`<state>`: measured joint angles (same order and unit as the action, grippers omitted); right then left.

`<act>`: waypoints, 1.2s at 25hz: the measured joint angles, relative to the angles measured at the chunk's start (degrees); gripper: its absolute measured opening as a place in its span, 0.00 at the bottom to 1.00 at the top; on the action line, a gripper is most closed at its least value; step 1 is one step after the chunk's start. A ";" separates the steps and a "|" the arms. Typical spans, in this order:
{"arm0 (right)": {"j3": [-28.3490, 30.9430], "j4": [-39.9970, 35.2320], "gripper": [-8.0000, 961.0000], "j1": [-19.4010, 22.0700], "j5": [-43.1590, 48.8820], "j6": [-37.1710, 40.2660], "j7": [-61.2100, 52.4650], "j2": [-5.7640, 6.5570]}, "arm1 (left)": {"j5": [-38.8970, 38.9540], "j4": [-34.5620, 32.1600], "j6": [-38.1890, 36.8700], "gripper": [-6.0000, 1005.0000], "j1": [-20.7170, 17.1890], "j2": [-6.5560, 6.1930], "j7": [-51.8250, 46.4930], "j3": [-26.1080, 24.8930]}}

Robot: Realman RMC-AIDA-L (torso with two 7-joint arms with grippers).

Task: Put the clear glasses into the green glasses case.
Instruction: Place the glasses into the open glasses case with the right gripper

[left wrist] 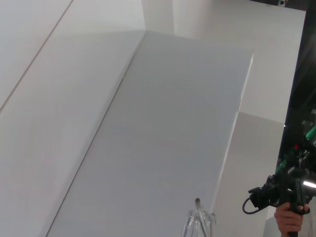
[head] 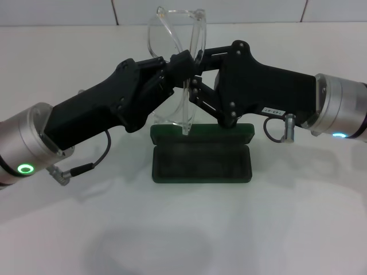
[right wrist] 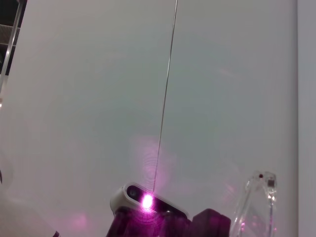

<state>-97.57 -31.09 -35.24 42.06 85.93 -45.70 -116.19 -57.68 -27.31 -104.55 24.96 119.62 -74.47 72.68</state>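
Both grippers, left (head: 179,62) and right (head: 194,71), pinching clear glasses (head: 175,34) upright at frame centre, directly above open green glasses case (head: 202,163) on counter (head: 183,229).

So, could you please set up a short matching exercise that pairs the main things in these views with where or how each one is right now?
Things:
1. clear glasses
2. green glasses case
3. left gripper
4. right gripper

States:
A. lying open on the table
B. reaching in from the robot's right, at the glasses
C. held upright in the air above the case
D. reaching in from the robot's left, at the glasses

Pairs: 1-C, 2-A, 3-D, 4-B
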 joint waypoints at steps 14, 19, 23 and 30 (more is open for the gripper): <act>0.52 0.31 0.13 0.02 0.05 -0.31 0.00 -0.01 | 0.04 -0.10 -1.22 0.04 0.06 -0.12 -0.02 0.02; 3.10 0.05 0.13 1.21 0.03 -0.26 0.00 0.10 | 0.04 -0.45 -3.70 0.04 -0.18 -0.38 -0.13 0.02; 7.27 -0.49 0.13 3.31 0.07 1.84 -0.98 0.37 | -0.30 -0.29 -4.11 0.04 -1.60 -1.16 -0.09 -1.18; 12.24 -16.41 0.13 9.40 9.64 2.20 -16.63 3.92 | -3.52 -0.09 -4.17 0.04 -4.57 -6.17 -0.05 -2.19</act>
<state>-85.33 -47.50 -25.84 51.70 88.13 -62.33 -112.27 -61.21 -27.40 -108.72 20.39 113.46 -74.52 70.49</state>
